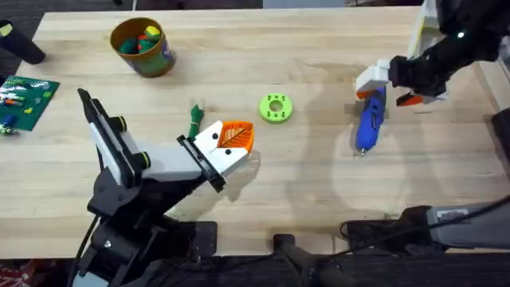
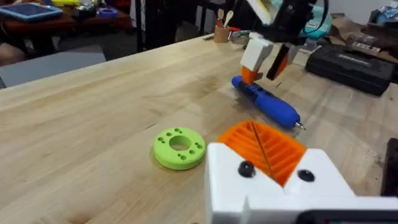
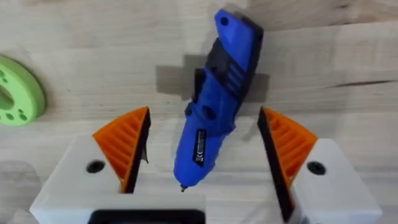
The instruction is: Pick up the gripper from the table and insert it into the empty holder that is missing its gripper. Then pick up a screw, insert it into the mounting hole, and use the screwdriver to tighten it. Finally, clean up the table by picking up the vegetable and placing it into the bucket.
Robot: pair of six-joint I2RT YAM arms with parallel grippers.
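Screwdriver [image 1: 368, 127] lay flat on the counter [image 1: 239, 56], right side, bit pointing toward the near edge. Right gripper [image 3: 202, 155] hovered right over it, fingers [image 3: 124, 146] spread wide, one on each side of the blue body, neither pad touching yet. Looked like a stiff, hard plastic tool, probably a bit heavy and smooth, so it may roll or slip. I'd clamp across the fat middle of the body, not the thin bit or the tapered tip.

Left gripper [image 1: 231, 143] sat mid-counter, just right of the vegetable [image 1: 195, 121]. Couldn't tell if its fingers were apart or together, and nothing showed in its grasp. The vegetable looked small and light, with a thin stalk that's easy to miss. Lime green ring [image 1: 276, 108] lay between the two arms. Bucket [image 1: 142, 46] stood far left with toy pieces inside.
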